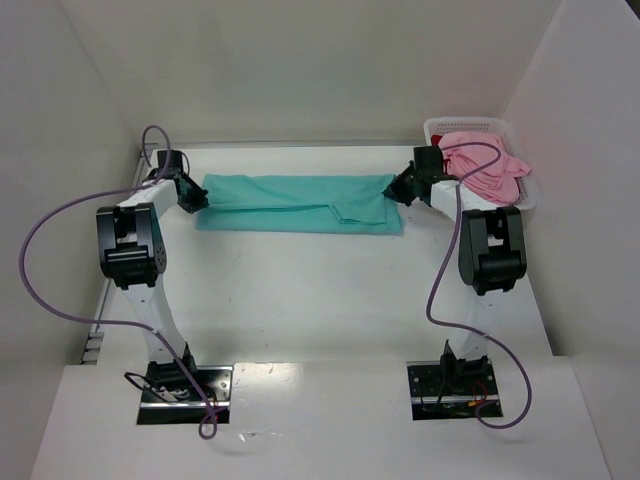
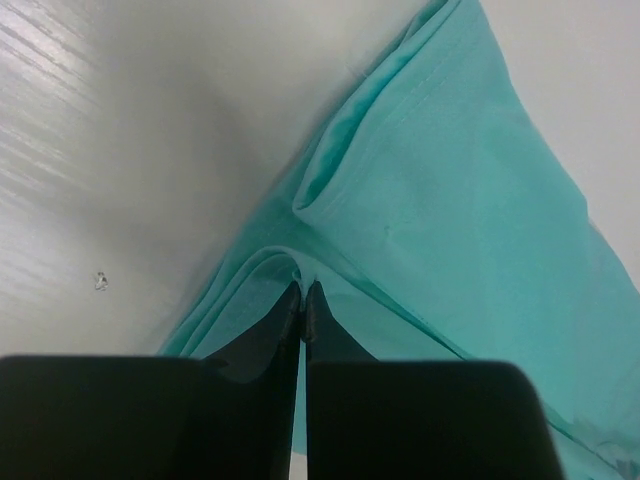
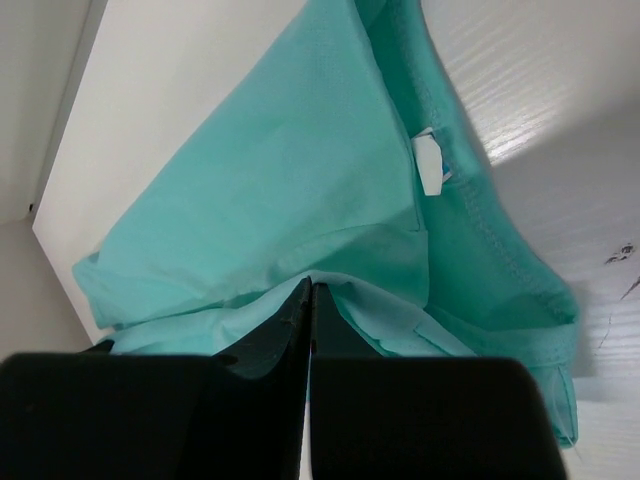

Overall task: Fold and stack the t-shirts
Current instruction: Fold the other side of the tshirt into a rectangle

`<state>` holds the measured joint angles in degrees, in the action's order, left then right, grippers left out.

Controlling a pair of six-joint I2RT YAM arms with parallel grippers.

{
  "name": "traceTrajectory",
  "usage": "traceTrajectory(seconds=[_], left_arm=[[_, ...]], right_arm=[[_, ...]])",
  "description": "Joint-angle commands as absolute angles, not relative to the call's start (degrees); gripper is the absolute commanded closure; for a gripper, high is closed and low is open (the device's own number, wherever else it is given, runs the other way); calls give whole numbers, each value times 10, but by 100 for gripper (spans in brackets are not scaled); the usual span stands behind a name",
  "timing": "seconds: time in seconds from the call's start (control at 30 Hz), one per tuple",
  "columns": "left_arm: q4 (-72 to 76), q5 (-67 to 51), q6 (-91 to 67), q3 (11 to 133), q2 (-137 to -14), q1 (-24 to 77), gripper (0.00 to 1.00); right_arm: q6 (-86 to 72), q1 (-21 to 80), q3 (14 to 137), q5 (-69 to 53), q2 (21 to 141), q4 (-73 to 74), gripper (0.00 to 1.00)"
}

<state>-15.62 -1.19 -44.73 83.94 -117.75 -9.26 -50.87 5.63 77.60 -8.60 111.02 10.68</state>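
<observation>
The teal t-shirt (image 1: 290,202) is being held lengthwise between the left claw (image 1: 197,200) and the right claw (image 1: 397,190), each clamped on one end.

The left arm (image 1: 130,250) and right arm (image 1: 490,250) reach forward, wide apart. The left tool (image 1: 193,196) and right tool (image 1: 402,188) point toward each other, both pinched shut.

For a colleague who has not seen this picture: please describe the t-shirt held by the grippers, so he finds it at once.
On the far side of the white table a teal t-shirt lies stretched in a long band, its ends pinched by the left gripper and the right gripper. It alone is teal and on the table; the pink cloth sits in the basket at the right.
</observation>
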Motion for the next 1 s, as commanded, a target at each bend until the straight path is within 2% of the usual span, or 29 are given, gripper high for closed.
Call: traceTrajectory(seconds=[0.0, 0.3, 0.47, 0.53, 0.6, 0.63, 0.7, 0.73, 0.83, 0.87, 0.97], left_arm=[[-144, -11, -430, 875, -1185, -98, 95], [-144, -11, -430, 901, -1208, -103, 93], [-139, -25, -435, 906, -1224, -114, 81], [-139, -30, -435, 913, -1230, -114, 67], [-139, -35, -428, 918, -1230, -114, 54], [-139, -35, -417, 918, -1230, -114, 42], [-139, -35, -404, 924, -1224, -114, 35], [-139, -40, -396, 924, -1213, -114, 32], [-128, -40, -366, 919, -1183, -114, 19], [-121, -47, -349, 918, -1174, -114, 16], [-121, -66, -324, 925, -1146, -109, 8]], right_arm=[[-499, 52, 812, -89, 1129, 86, 100], [-494, 52, 823, -89, 1146, 86, 100], [-489, 52, 829, -89, 1163, 86, 100], [-489, 47, 834, -94, 1163, 86, 100], [-476, 47, 840, -100, 1169, 86, 94], [-475, 47, 840, -100, 1174, 86, 87], [-461, 47, 846, -105, 1174, 86, 77], [-447, 47, 846, -105, 1174, 91, 66], [-418, 47, 852, -99, 1166, 91, 47], [-410, 47, 852, -98, 1157, 97, 31], [-379, 47, 852, -88, 1143, 97, 16]])
